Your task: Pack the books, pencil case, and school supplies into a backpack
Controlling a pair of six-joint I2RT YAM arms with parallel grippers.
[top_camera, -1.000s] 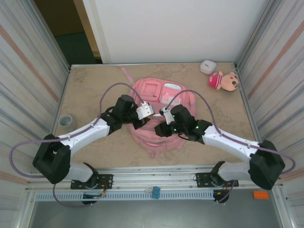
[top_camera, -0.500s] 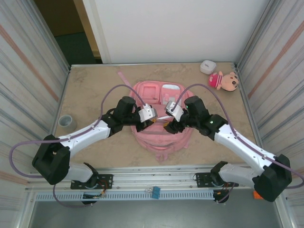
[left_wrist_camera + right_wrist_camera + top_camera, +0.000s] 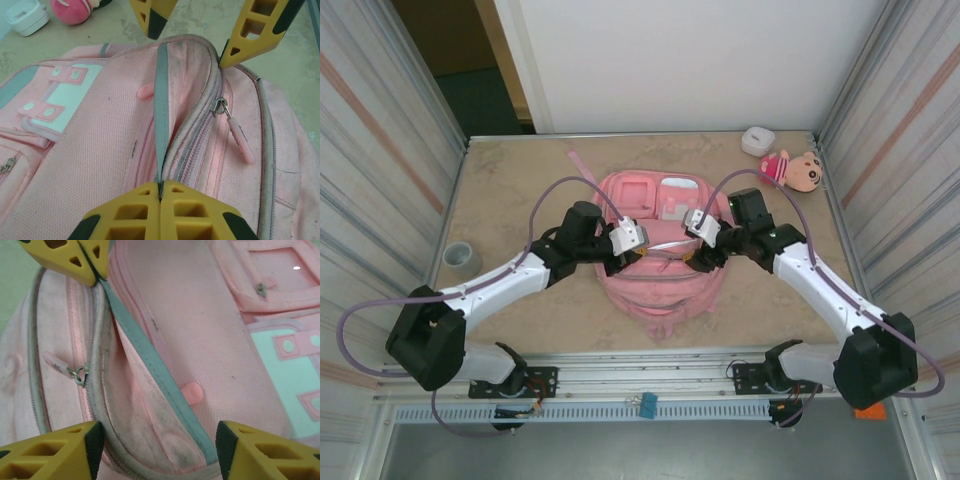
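Plainly, the left fingers (image 3: pixel 132 212) are pressed together, pinching a grey strip (image 3: pixel 161 105) that runs up the backpack (image 3: pixel 95 150). The strip is pulled taut and lifts the fabric into a ridge. In the right wrist view the same strip (image 3: pixel 145 352) slants up into those yellow tips (image 3: pixel 82 260).

The right fingers (image 3: pixel 50 455) stand spread, one on each side of the raised ridge and gripping nothing. Seen from the left wrist, one tip (image 3: pixel 152 17) hangs just above the fabric by the strip. The other (image 3: pixel 252 35) meets the zip edge.

Just beside the ridge a zip curves round the bag. Its pink pull (image 3: pixel 241 142) lies flat on the panel outside the zip and shows again in the right wrist view (image 3: pixel 56 362). A small pink tab (image 3: pixel 145 91) sits on the cloth on the other side of the strip. Farther along that side is a front pocket with a pale panel (image 3: pixel 45 107) and snap straps.

From above, the backpack (image 3: pixel 660 295) lies flat in the middle of the tabletop (image 3: pixel 520 190) with its pockets facing up. Both arms reach in over it and a loose strap (image 3: pixel 585 165) trails toward the far edge. A plush doll (image 3: pixel 793 170) and a small white box (image 3: pixel 757 140) sit in the far right corner, well apart from the bag. A grey cup rests by the left edge.
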